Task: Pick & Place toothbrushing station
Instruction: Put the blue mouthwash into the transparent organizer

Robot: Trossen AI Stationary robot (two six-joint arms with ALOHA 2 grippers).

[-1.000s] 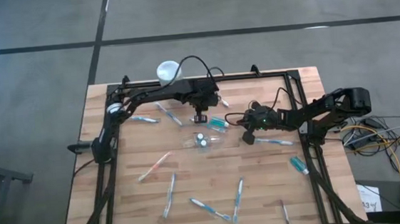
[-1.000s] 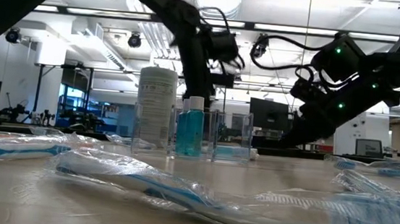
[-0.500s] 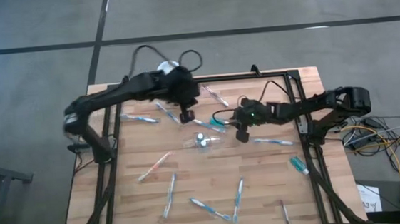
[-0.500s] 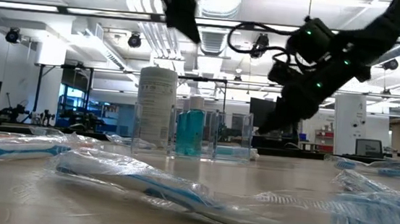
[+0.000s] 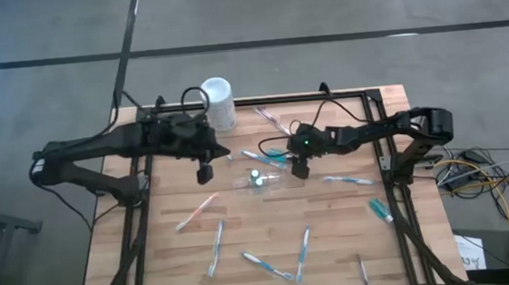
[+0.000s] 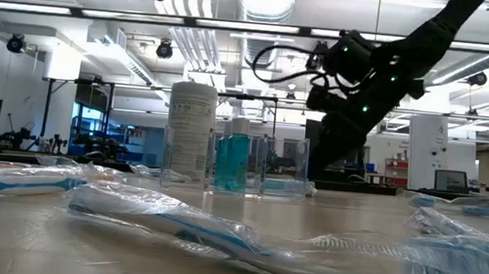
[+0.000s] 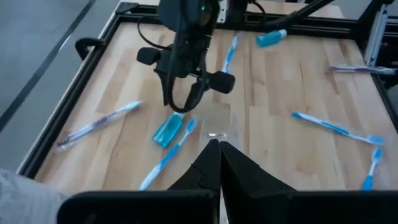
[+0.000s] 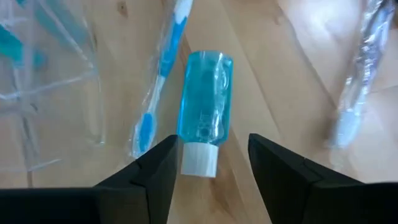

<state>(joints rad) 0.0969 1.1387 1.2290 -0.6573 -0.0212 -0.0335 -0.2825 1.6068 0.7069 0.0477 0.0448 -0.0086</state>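
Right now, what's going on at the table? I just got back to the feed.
The right gripper, fingers open, hovers over a small blue bottle lying on the table beside a wrapped toothbrush, near the clear holder. Nothing is gripped. The left gripper is shut and empty, off to the holder's left. The white canister stands at the back edge, and more wrapped toothbrushes lie scattered across the front.
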